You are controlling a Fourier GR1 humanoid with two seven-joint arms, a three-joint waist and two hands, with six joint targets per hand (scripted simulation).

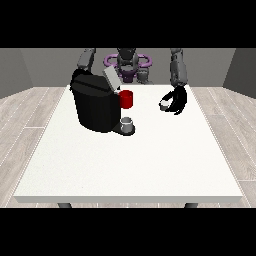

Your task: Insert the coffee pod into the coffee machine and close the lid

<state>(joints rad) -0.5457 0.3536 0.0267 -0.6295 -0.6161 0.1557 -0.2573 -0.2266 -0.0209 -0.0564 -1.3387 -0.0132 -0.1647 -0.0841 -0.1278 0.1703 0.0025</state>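
Note:
A black coffee machine [95, 105] stands on the left half of the white table [130, 165]. Its grey lid [111, 78] is tilted up and open. A red part [127, 99] shows at the machine's front right, and a small grey cup [128, 123] stands on the base below it. The hand at the view's right [177, 100] hovers over the table to the right of the machine, fingers curled round a small pale coffee pod [164, 104]. The arm at the view's left [86, 60] runs down behind the machine, and its hand is hidden.
The robot's torso [128, 62] with a purple ring is behind the table's far edge. A wooden floor surrounds the table. The table's front half lies white and flat towards the camera.

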